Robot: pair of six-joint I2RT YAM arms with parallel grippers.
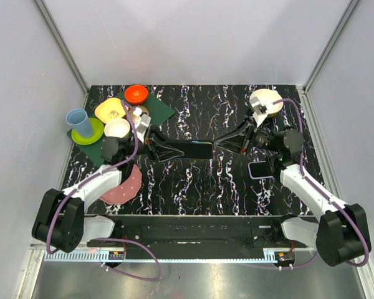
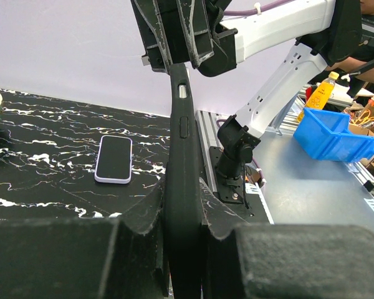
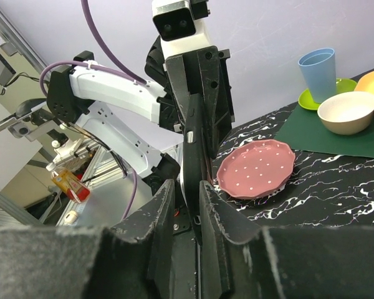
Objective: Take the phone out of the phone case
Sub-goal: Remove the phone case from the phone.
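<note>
Quick count of what's on the table [image 1: 199,180]: two arms, and both are on the same thing. The black phone case [image 1: 192,149] hangs in the air between them, over the middle of the table. The left gripper [image 1: 168,150] is clamped on its left end, and the right gripper [image 1: 219,143] is still open around the right end.

From the left wrist the case [image 2: 182,156] is edge-on, side buttons showing. The left gripper's [image 2: 184,205] pads are pressed on both faces. From the right wrist it looks edge-on too, with the case [image 3: 193,143] loose between the right gripper's [image 3: 187,205] fingers. I honestly can't tell if a phone is sitting inside it.

One lilac-edged phone [image 1: 260,169] lies flat, screen up, right beside the right arm (clearest from the left wrist [image 2: 114,159]), well apart from the case.

Dishes, all singles:
- One pink plate [image 1: 126,185] with white dots, by the left arm.
- One blue cup [image 1: 79,121] standing on one green plate [image 1: 96,129].
- One yellow bowl [image 1: 109,110], one red bowl [image 1: 136,94] and one cream bowl [image 1: 117,128], clustered far left around one dark green mat [image 1: 162,112].
- One pale bowl [image 1: 271,98] far right, behind the right wrist.
</note>
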